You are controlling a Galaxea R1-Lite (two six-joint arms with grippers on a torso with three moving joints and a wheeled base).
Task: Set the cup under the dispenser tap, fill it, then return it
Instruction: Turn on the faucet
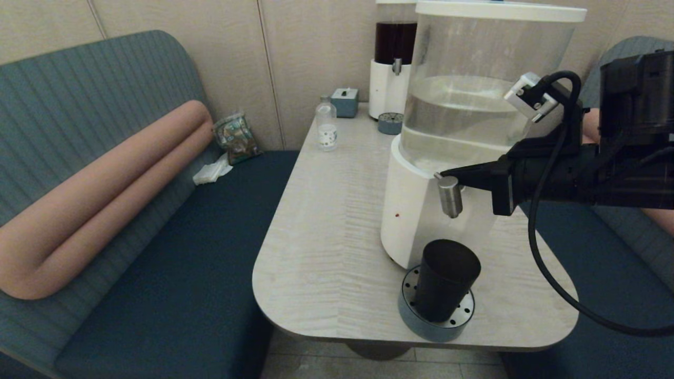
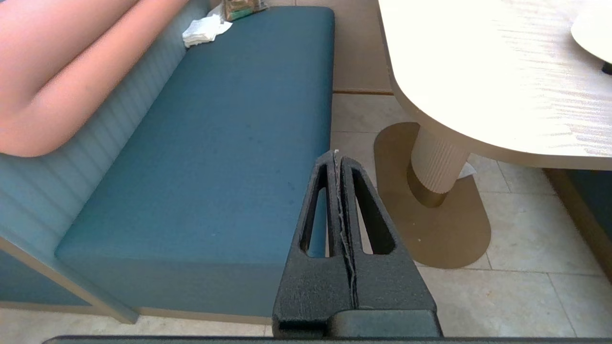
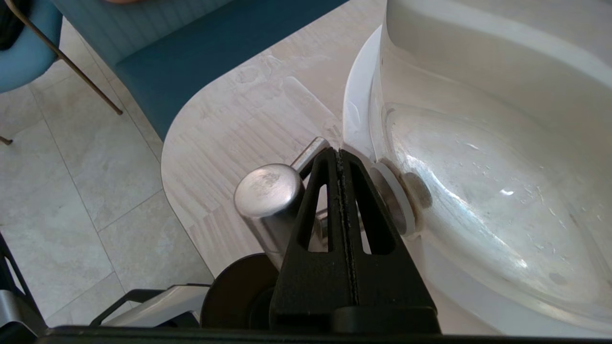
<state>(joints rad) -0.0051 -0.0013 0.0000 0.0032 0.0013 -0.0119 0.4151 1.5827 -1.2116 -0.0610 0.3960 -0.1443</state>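
Observation:
The dark, nearly black cup (image 1: 447, 279) stands upright on a round grey perforated drip tray (image 1: 412, 317), directly below the brushed-steel dispenser tap (image 1: 451, 197). The tap sticks out of the white base of the big clear-tank dispenser (image 1: 416, 226). My right gripper (image 1: 445, 172) reaches in from the right, shut with nothing between its fingers, its tips at the tap's elbow just above the spout. In the right wrist view the gripper (image 3: 338, 152) lies beside the tap's round top (image 3: 270, 191), with the cup's rim (image 3: 234, 291) below. My left gripper (image 2: 336, 155) is shut and parked low beside the bench.
At the back of the table (image 1: 326, 237) stand a small clear bottle (image 1: 326, 126), a blue-grey tissue box (image 1: 345, 101), a dark-liquid dispenser (image 1: 392, 58) and its small tray (image 1: 390, 123). A teal bench (image 1: 174, 252) with a snack bag (image 1: 236, 138) runs along the left.

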